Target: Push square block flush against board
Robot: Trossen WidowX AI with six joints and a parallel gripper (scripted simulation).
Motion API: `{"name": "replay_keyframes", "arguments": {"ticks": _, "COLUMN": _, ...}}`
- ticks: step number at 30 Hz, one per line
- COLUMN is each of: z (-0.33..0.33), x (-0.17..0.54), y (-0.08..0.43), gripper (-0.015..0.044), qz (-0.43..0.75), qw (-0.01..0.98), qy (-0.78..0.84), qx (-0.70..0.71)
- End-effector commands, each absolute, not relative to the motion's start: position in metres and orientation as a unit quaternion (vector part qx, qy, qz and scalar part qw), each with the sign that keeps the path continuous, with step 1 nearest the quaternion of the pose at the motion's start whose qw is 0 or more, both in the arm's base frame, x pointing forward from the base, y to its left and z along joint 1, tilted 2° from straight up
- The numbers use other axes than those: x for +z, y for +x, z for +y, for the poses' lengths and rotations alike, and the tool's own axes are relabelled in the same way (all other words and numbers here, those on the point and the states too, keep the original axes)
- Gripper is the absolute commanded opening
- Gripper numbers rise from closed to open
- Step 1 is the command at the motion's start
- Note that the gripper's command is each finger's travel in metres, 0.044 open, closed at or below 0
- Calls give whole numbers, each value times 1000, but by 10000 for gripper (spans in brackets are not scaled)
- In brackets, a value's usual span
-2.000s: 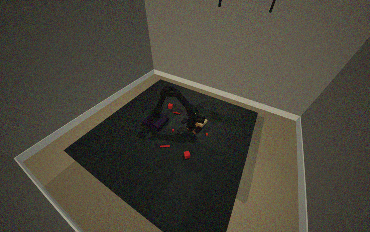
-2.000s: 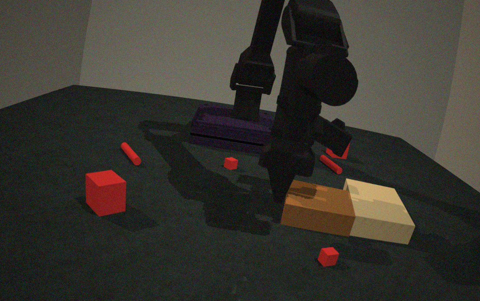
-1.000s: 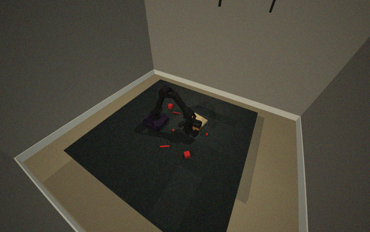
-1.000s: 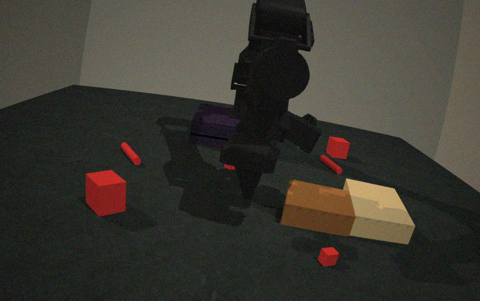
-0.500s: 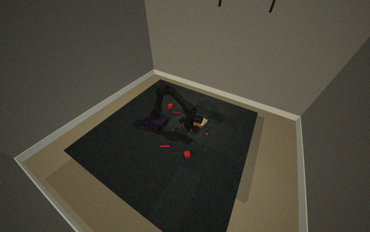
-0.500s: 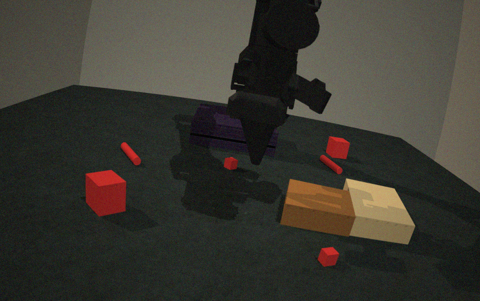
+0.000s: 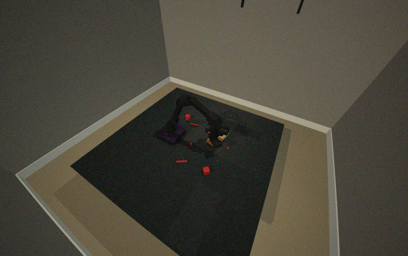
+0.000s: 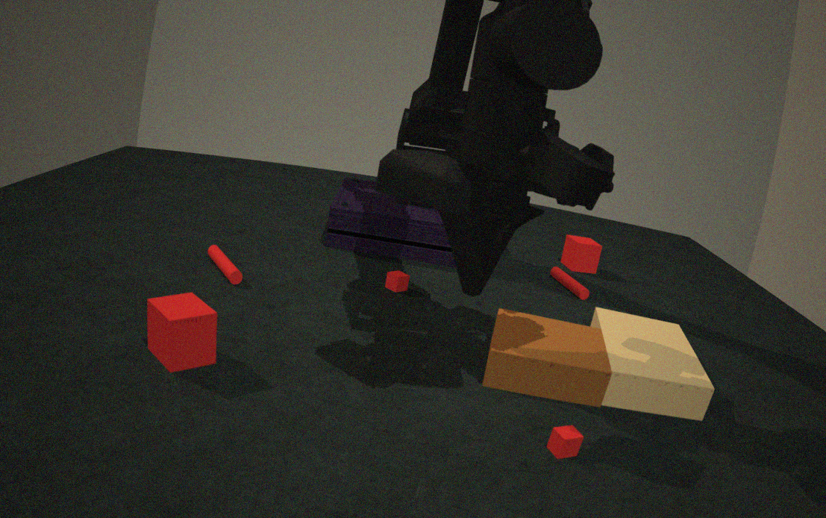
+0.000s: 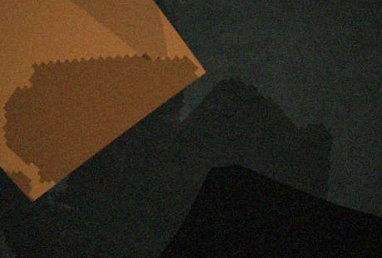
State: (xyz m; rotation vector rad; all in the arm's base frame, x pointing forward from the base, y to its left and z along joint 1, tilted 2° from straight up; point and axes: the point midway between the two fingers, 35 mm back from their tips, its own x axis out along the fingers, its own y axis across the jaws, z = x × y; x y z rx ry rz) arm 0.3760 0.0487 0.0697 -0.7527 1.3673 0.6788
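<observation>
The orange-brown piece (image 7: pixel 209 142) (image 8: pixel 548 376) (image 9: pixel 95 108), which looks like the square block, lies flat. Its right side meets the left side of the cream board (image 8: pixel 651 334) with no visible gap in the exterior view. Their front edges look even there. The board reaches farther back than the block. My gripper (image 8: pixel 472 293) (image 9: pixel 224 180) is shut and empty. Its tip hangs behind and left of the block in the exterior view, apart from it. In the wrist view dark floor shows between the tip and the block's near edge; the board is out of that view.
A small red cube (image 8: pixel 565 442) lies in front of the pair, another (image 8: pixel 396 281) left of the tip. Larger red cubes (image 7: pixel 206 170) (image 7: pixel 187 117) and red rods (image 7: pixel 181 161) (image 7: pixel 194 124) lie farther out. The purple arm base (image 7: pixel 171 135) stands at the back.
</observation>
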Motion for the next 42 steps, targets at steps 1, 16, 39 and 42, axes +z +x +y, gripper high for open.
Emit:
{"name": "replay_keyframes", "arguments": {"ticks": 1, "z": 56, "x": 69, "y": 383, "gripper": 0, "qz": 627, "qw": 679, "qy": -285, "qx": 257}}
{"name": "replay_keyframes", "arguments": {"ticks": 16, "z": 85, "x": 72, "y": 407, "gripper": 0, "qz": 673, "qw": 728, "qy": -99, "qx": 88}}
{"name": "replay_keyframes", "arguments": {"ticks": 39, "z": 117, "x": 59, "y": 429, "gripper": 0, "qz": 673, "qw": 726, "qy": 101, "qx": -95}}
{"name": "replay_keyframes", "arguments": {"ticks": 42, "z": 121, "x": 20, "y": 434, "gripper": 0, "qz": 670, "qw": 723, "qy": 124, "qx": -116}}
